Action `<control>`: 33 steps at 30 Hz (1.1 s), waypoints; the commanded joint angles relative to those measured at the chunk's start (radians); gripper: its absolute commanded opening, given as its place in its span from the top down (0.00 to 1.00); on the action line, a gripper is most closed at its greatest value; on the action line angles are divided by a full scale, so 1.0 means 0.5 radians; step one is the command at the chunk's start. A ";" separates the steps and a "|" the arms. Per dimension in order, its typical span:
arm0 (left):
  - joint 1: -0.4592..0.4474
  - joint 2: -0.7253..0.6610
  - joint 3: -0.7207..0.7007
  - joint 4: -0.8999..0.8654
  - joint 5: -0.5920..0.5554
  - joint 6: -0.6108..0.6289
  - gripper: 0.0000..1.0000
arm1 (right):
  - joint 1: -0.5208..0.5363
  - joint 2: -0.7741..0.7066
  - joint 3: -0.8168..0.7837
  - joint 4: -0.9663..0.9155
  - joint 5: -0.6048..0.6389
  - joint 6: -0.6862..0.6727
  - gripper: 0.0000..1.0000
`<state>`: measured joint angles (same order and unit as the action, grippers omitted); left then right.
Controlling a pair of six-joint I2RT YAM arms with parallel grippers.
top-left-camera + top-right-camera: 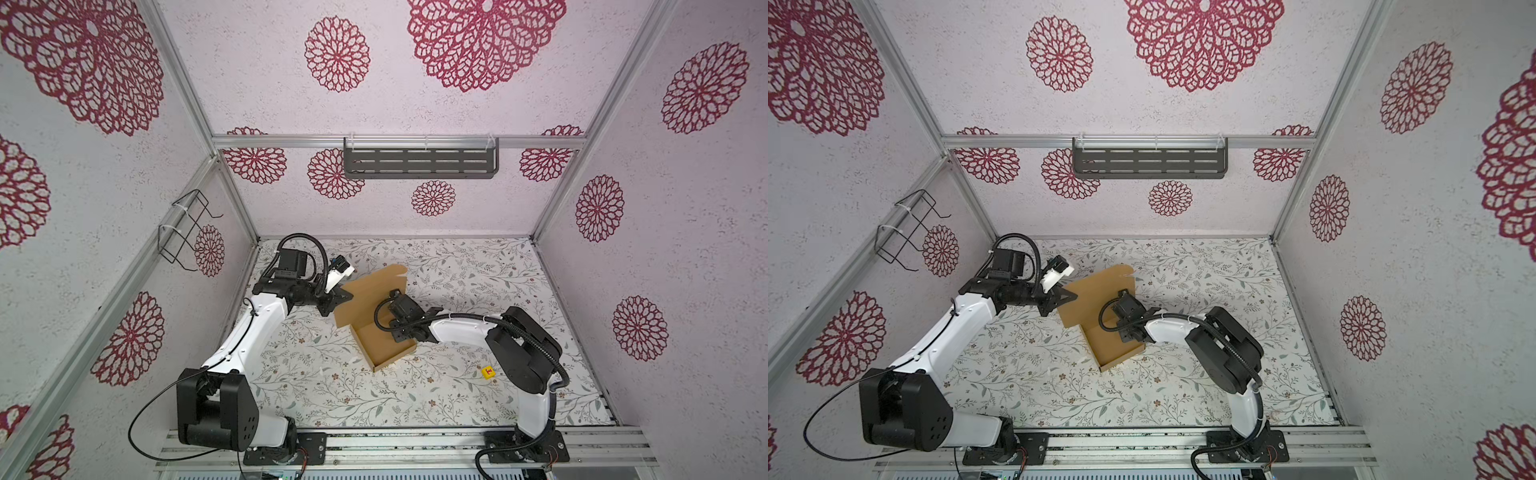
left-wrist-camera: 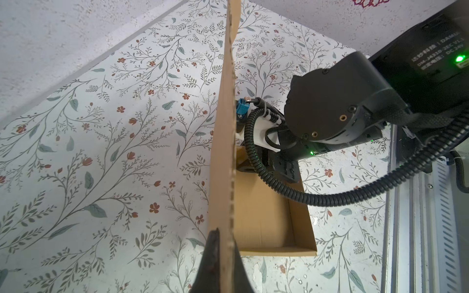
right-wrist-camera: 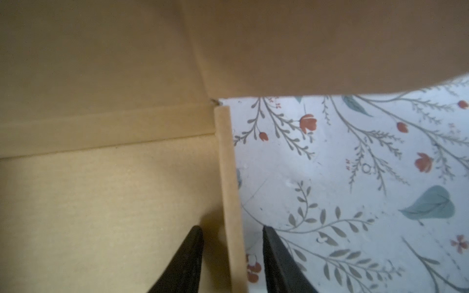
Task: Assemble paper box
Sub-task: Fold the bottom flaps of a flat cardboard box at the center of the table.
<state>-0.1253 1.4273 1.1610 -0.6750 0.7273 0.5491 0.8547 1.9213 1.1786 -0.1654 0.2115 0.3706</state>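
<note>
The paper box [image 1: 384, 351] [image 1: 1115, 353] is a tan cardboard tray lying mid-table, with its big lid flap [image 1: 370, 297] [image 1: 1096, 293] raised at the far end. My left gripper [image 2: 226, 238] [image 1: 347, 296] [image 1: 1071, 296] is shut on that flap's edge [image 2: 227, 126], which runs upright between the fingers. My right gripper [image 3: 231, 228] is open and straddles the tray's far-right side wall [image 3: 229, 190], one finger inside over the floor [image 3: 101, 203], one outside over the table. In both top views its fingertips are hidden beneath the right wrist [image 1: 405, 318] [image 1: 1129, 316].
A small yellow cube [image 1: 488, 371] with a red mark lies on the floral table cover near the right arm's elbow. A dark slotted shelf [image 1: 419, 160] hangs on the back wall and a wire rack [image 1: 185, 230] on the left wall.
</note>
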 commanded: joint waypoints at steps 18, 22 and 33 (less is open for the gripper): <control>-0.001 -0.011 0.000 -0.013 0.081 0.034 1.00 | 0.018 -0.169 -0.138 -0.246 -0.005 0.066 0.80; -0.001 -0.010 -0.006 -0.003 0.086 0.037 1.00 | 0.021 -0.107 -0.124 -0.233 -0.006 0.060 0.89; 0.002 -0.020 -0.005 -0.006 0.082 0.034 1.00 | 0.021 -0.113 -0.092 -0.252 0.034 0.066 1.00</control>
<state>-0.1246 1.4273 1.1606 -0.6762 0.7383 0.5541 0.8677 1.8645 1.1297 -0.2535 0.1886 0.3923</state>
